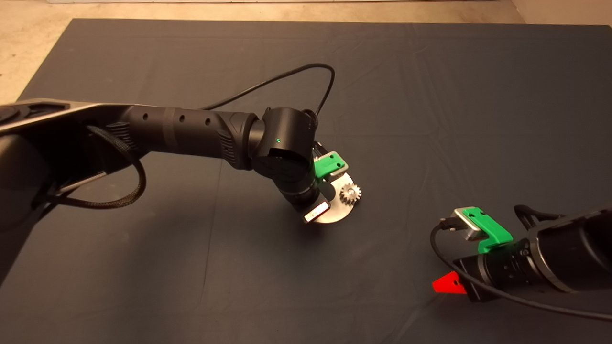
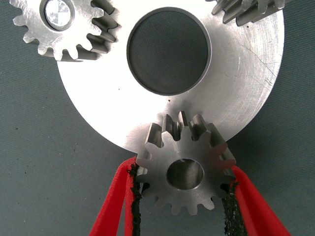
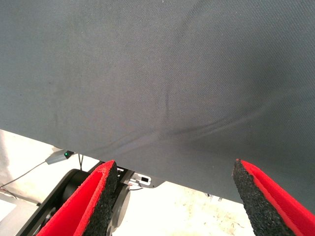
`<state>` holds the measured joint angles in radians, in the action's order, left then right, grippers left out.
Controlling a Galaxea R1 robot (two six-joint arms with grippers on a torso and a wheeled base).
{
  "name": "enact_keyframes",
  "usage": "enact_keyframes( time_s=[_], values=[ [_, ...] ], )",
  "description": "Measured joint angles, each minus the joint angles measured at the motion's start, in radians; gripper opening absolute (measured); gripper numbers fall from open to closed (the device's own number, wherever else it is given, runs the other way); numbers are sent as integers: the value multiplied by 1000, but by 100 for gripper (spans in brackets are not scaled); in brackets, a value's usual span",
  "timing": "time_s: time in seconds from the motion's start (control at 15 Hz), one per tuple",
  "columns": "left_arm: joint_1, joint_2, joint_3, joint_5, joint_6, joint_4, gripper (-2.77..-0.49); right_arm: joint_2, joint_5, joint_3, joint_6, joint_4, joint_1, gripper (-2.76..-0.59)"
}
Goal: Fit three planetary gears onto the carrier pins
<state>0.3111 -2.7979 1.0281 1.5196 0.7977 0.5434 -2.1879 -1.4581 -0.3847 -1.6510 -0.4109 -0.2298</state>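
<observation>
— Gripper on the left (image 2: 184,196): where is it, and what has it got?
— It hangs over the disc (image 2: 236,93) at mid-mat, its red fingers (image 2: 110,206) closed against the two sides of one planetary gear (image 2: 184,164). That gear sits at the disc's edge, its centre hole showing a shadowed metal bore; whether a pin is inside, I cannot tell.

— And the surface around it?
— A dark mat (image 1: 430,95), lightly creased, with pale floor (image 1: 28,52) beyond its far and left edges.

— The other gears?
— The left wrist view shows a second gear (image 2: 61,27) seated on a carrier pin (image 2: 58,11), whose bright end fills its hole, and the toothed edge of a third gear (image 2: 251,11) at the disc's rim. The head view shows only one gear on the disc's right side; the arm hides the rest.

— The right gripper (image 3: 172,196)?
— Parked at the near right of the mat, fingers partly open, holding nothing. Its wrist view shows bare mat and, past the edge, floor, a dark base and a cable.
</observation>
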Motion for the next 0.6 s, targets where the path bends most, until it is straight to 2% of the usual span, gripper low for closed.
enact_keyframes(
  time_s=[0.47,0.6],
  values=[
    [0,3,-7,0,5,0,-243,0,0,0,0,0,0,-162],
    [-1,11,-16,6,8,-1,-243,0,0,0,0,0,0,-162]
  ],
)
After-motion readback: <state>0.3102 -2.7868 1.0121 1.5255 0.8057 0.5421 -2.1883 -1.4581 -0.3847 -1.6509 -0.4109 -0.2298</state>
